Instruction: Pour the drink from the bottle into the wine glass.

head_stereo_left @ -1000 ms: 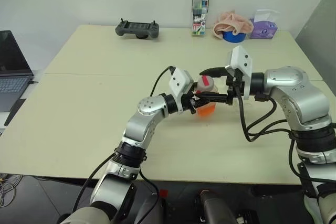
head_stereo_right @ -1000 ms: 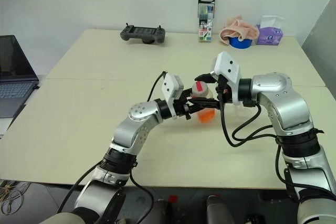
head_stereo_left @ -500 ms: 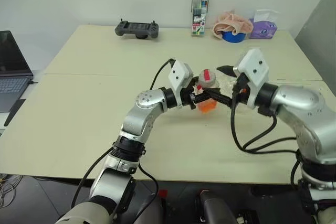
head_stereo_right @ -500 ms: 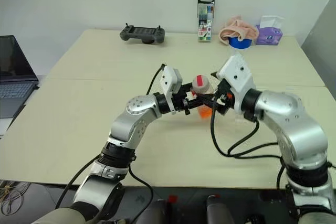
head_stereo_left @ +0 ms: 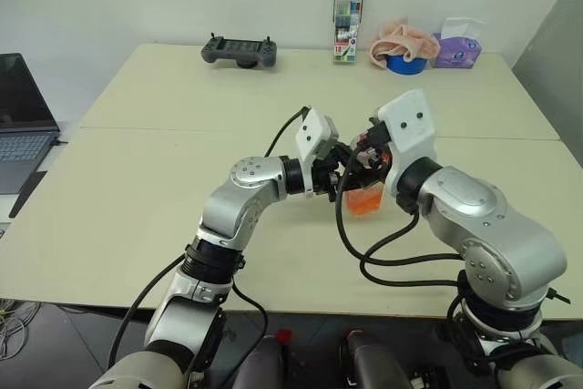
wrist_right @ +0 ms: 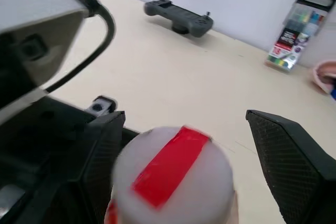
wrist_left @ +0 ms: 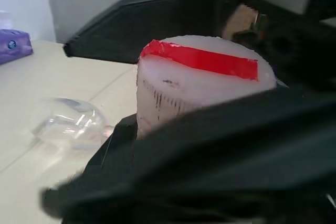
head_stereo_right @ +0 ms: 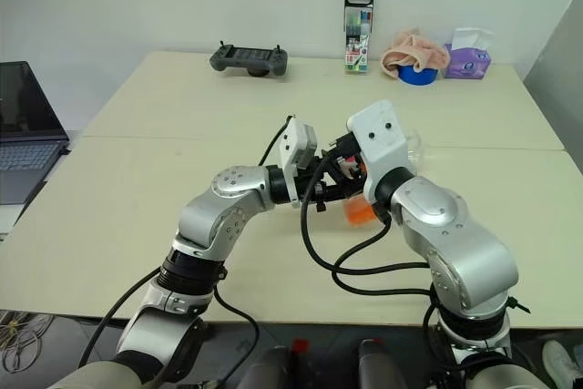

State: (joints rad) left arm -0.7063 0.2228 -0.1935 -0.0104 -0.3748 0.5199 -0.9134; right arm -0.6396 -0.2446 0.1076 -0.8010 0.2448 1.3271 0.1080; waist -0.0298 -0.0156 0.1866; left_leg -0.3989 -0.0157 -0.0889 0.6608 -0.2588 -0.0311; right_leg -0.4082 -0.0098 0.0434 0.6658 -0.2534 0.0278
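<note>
The bottle hangs above the middle of the table (head_stereo_left: 164, 189) with my left gripper (head_stereo_left: 346, 177) shut on its body. The orange drink (head_stereo_left: 365, 203) shows in its lower part. Its white cap (wrist_right: 173, 182) with a red stripe sits between the fingers (wrist_right: 294, 161) of my right gripper (wrist_right: 184, 115), which stands open around it with a gap on the right side only. The wine glass (wrist_left: 68, 127) is just behind the two hands; its clear bowl (head_stereo_right: 415, 146) peeks out past my right wrist, and the stem is hidden.
Along the table's far edge are a grey game controller (head_stereo_left: 238, 50), a tall clear marker case (head_stereo_left: 347, 23), a blue bowl with a pink cloth (head_stereo_left: 405, 50) and a purple tissue pack (head_stereo_left: 458, 46). A laptop (head_stereo_left: 23, 107) sits off the left side.
My right arm has swung in and its wrist has turned, bringing the open gripper from the right side to around the bottle's cap. The left gripper still holds the bottle in much the same place.
</note>
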